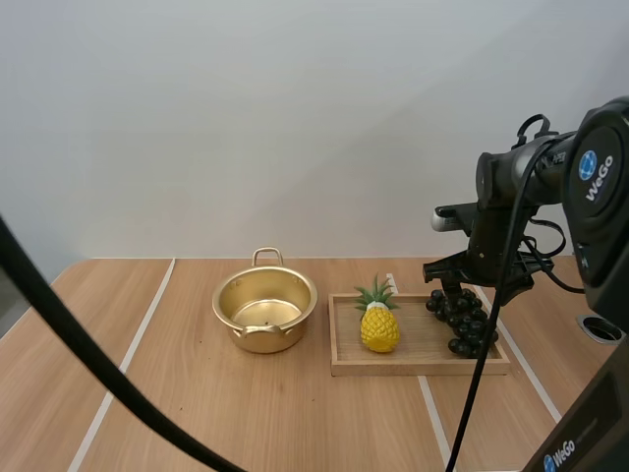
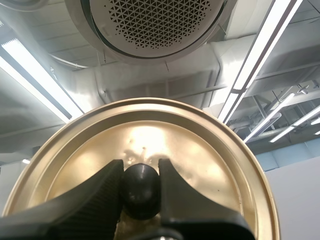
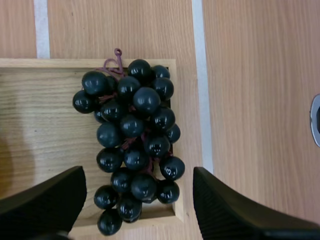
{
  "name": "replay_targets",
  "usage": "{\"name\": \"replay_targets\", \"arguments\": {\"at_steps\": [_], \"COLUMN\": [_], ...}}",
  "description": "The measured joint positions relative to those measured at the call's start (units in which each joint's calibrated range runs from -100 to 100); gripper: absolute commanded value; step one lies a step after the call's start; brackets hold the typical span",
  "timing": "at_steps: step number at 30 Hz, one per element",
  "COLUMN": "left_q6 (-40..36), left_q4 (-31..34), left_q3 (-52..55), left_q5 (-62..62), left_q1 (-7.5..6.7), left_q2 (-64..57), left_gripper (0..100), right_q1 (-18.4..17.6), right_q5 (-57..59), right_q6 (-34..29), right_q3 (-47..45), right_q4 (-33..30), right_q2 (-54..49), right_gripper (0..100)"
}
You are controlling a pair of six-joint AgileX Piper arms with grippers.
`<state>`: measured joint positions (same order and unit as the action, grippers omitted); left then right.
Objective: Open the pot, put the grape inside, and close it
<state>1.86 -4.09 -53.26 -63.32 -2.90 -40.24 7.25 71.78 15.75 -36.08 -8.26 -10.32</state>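
Note:
The gold pot stands open on the wooden table, left of the wooden tray. A bunch of dark grapes lies at the tray's right end. My right gripper hovers just above the bunch. In the right wrist view the grapes lie on the tray, and my right gripper is open with its fingers spread wide to either side of the bunch's near end. My left gripper is shut on the black knob of the gold lid, held up off the table.
A toy pineapple stands upright on the tray's left half, between the pot and the grapes. White tape lines run across the table. A round grommet sits in the tabletop at the far right.

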Motion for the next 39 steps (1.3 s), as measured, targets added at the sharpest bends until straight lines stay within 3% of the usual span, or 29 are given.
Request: {"name": "replay_targets", "arguments": {"at_steps": [22,23,25,27,39], "left_q6": [0.00,0.00,0.00,0.00,0.00], "left_q4": [0.90,0.90,0.90,0.90,0.90], "left_q3": [0.00,0.00,0.00,0.00,0.00], "left_q5": [-4.05,-4.05,-4.05,-4.22,-5.60], "left_q1": [0.00,0.00,0.00,0.00,0.00], "left_q2": [0.00,0.00,0.00,0.00,0.00], "left_gripper": [0,0,0,0,0], "right_q1": [0.33,0.33,0.33,0.33,0.33], "right_q5": [-7.25,-7.70,-8.07,-8.04,-9.02], "right_q6": [-0.11,-0.11,-0.11,-0.11,-0.11], "right_q3": [-0.12,-0.12,-0.12,-0.12,-0.12], "right_q4": [-2.36,-2.36,-2.47,-2.47,1.07], "right_q2": [9.75,9.75,9.88,10.01,9.33], "right_gripper": [98,89,56,0,0]}}
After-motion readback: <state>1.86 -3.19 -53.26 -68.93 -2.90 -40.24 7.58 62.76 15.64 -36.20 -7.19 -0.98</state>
